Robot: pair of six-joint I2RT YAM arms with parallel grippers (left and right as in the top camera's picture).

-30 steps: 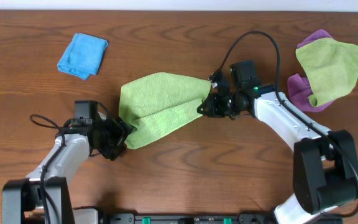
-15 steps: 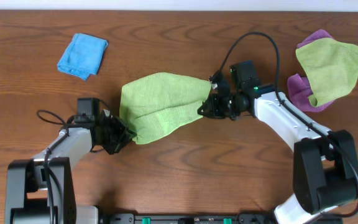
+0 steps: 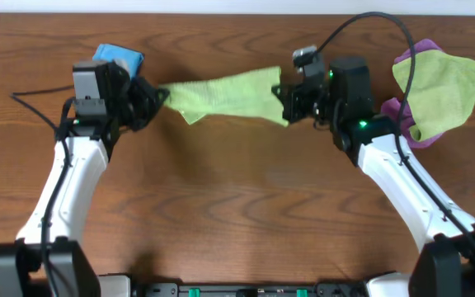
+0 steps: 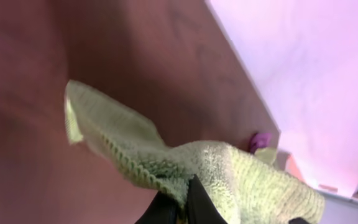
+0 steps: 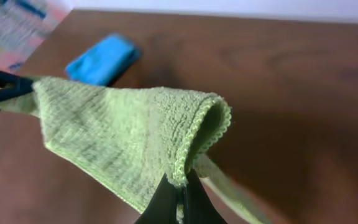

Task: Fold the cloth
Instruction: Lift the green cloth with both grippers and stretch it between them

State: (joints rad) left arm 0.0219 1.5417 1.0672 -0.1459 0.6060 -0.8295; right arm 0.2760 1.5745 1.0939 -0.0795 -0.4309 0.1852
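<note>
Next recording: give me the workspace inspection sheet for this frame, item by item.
Surface: brown wood-grain table.
Job's things: lime-green cloth, bunched, strung between both tools above the table.
Clutter: blue cloth far left, partly behind the left arm; olive cloth lying over purple cloth far right.
Grippers: left tool and right tool each shut on a cloth end.
Cables: right cable arches high; left cable trails sideways.
Surroundings: pale wall beyond far edge.

L hand (image 3: 161, 94), R hand (image 3: 283, 93): blk | arms (image 3: 64, 181): white links, blk joints | blk cables (image 3: 373, 14)

Bare table (image 3: 246, 190) lies open before the lime cloth (image 3: 229, 89); blue cloth (image 3: 126, 58) crowds the left fingers (image 3: 155, 98)
</note>
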